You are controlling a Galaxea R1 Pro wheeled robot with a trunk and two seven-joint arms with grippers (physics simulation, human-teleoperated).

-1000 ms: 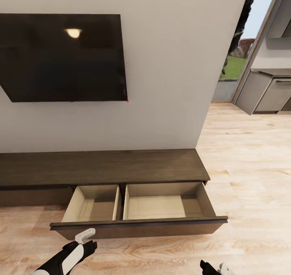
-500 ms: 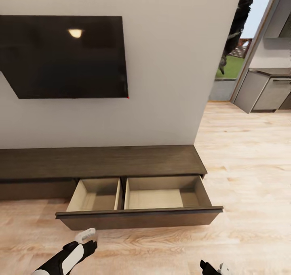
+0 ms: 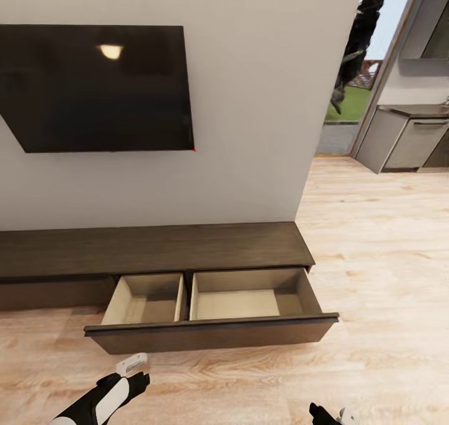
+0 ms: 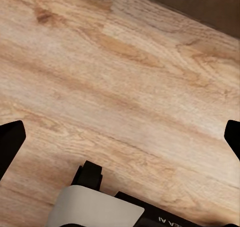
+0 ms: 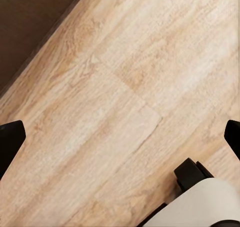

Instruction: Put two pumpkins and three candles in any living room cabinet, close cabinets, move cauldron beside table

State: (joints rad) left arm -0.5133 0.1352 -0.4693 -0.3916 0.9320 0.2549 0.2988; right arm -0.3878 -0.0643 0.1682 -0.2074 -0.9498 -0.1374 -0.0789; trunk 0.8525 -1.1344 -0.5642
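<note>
Here: cabinet point(image 3: 156, 250) drawer point(image 3: 212, 303) open, wood floor point(image 3: 374, 256); left pincer point(image 4: 120, 137), right pincer point(image 5: 120, 137) both spread apart

A home living room: a dark flat television point(image 3: 100, 88) hangs on a white wall point(image 3: 249, 131) at upper left, above the long low brown cabinet point(image 3: 156, 248). Pale wood floor point(image 3: 374, 256) runs to grey kitchen units point(image 3: 405, 138) at upper right, beside a doorway showing greenery.

The long low wooden cabinet point(image 3: 156, 249) is seen in dark brown, its drawer interiors pale; the plank floor point(image 3: 386, 256) is light oak-grained, and the wall-mounted screen point(image 3: 93, 88) appears black.
</note>
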